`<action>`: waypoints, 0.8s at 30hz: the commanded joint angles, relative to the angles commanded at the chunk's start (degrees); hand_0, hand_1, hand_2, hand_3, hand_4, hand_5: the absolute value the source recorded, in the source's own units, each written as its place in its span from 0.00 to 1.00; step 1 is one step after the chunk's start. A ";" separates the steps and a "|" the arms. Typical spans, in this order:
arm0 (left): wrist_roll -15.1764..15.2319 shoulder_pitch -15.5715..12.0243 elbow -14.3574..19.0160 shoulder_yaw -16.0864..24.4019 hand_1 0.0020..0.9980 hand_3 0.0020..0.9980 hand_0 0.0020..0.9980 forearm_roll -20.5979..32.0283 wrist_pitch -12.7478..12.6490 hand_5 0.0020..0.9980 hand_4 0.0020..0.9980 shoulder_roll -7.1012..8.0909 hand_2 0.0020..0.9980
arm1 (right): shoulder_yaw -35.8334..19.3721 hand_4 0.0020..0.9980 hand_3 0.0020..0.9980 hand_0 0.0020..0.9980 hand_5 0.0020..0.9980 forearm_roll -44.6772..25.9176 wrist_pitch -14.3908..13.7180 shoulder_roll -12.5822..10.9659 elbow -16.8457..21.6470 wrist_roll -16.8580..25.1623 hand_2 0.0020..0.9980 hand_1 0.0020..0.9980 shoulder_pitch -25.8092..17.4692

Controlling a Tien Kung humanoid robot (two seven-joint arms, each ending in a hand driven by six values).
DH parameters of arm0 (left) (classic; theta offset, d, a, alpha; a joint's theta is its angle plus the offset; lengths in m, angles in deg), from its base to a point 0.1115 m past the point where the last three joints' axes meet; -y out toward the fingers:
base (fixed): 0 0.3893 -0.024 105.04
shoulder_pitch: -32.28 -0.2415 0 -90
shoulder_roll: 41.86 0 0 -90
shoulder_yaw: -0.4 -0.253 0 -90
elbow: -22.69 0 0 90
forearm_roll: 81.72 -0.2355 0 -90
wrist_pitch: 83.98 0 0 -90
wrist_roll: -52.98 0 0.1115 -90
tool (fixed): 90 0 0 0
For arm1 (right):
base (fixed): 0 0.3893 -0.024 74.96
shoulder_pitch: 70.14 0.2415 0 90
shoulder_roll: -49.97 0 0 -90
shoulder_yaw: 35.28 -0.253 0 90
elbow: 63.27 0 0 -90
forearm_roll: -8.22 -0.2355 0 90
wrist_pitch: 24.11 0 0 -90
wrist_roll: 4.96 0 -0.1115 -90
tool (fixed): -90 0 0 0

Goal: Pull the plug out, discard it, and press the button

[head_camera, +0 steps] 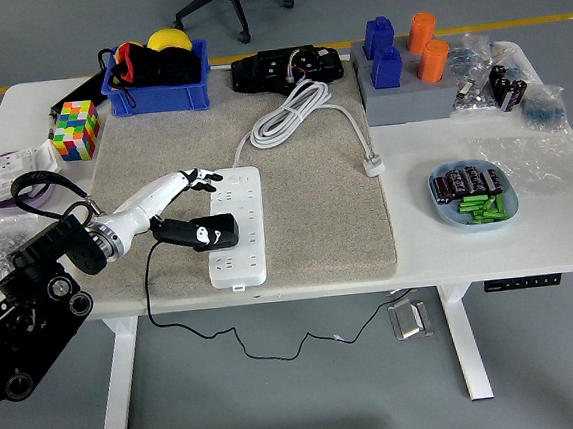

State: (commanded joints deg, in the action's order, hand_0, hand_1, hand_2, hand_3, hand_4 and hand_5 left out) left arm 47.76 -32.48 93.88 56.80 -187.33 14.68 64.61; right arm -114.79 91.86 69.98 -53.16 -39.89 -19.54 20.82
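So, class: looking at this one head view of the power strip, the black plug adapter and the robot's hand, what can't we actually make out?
- Whether the black adapter is seated in the power strip: its body covers the sockets beneath.
- Whether the left hand touches the strip: fingertips too small and blurred.
- The right arm: outside the picture.

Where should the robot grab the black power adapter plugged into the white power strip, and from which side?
Grip the black power adapter across its boxy body, coming from the left, where it overhangs the white power strip. Its cable exits left, so probably pinch the long sides, then lift.
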 joint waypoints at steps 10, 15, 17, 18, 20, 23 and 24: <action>0.05 1.27 -1.79 -2.63 0.66 0.69 0.77 -0.59 -1.70 0.00 0.93 -0.06 0.60 | 0.28 0.89 0.71 0.77 0.66 0.01 0.03 -0.10 -0.06 -0.01 0.72 0.73 -0.24; 0.86 1.50 -2.15 -3.23 0.56 0.60 0.69 0.54 -3.03 0.00 0.91 -0.32 0.52 | 0.17 0.89 0.71 0.77 0.66 0.05 0.01 -0.04 -0.02 0.01 0.72 0.73 -0.27; 1.25 1.68 -2.39 -3.52 0.56 0.60 0.69 1.22 -3.53 0.00 0.91 -0.36 0.52 | 0.11 0.89 0.71 0.77 0.66 0.04 0.01 -0.03 0.00 0.02 0.72 0.73 -0.28; 1.38 1.73 -2.49 -3.57 0.56 0.60 0.69 1.43 -3.72 0.00 0.91 -0.40 0.52 | 0.10 0.89 0.71 0.77 0.66 0.07 0.02 -0.03 0.00 0.02 0.72 0.73 -0.28; 1.48 1.75 -2.65 -3.58 0.47 0.56 0.62 1.66 -3.89 0.00 0.82 -0.45 0.48 | 0.02 0.89 0.71 0.77 0.66 0.09 0.00 0.00 -0.01 0.02 0.72 0.73 -0.31; 1.37 1.71 -2.86 -3.58 0.47 0.56 0.62 2.00 -3.90 0.00 0.82 -0.48 0.48 | -0.01 0.89 0.71 0.77 0.66 0.13 0.01 0.06 -0.01 0.02 0.72 0.73 -0.39; 1.31 1.67 -2.87 -3.62 0.47 0.56 0.62 2.14 -3.86 0.00 0.82 -0.45 0.48 | -0.06 0.89 0.71 0.77 0.66 0.14 0.01 0.10 -0.01 0.02 0.72 0.73 -0.43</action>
State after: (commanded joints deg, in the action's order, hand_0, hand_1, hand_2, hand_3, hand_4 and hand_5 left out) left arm 49.07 -30.81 91.00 53.18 -185.19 10.82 64.15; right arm -114.85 91.99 69.99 -53.05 -39.90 -19.52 20.39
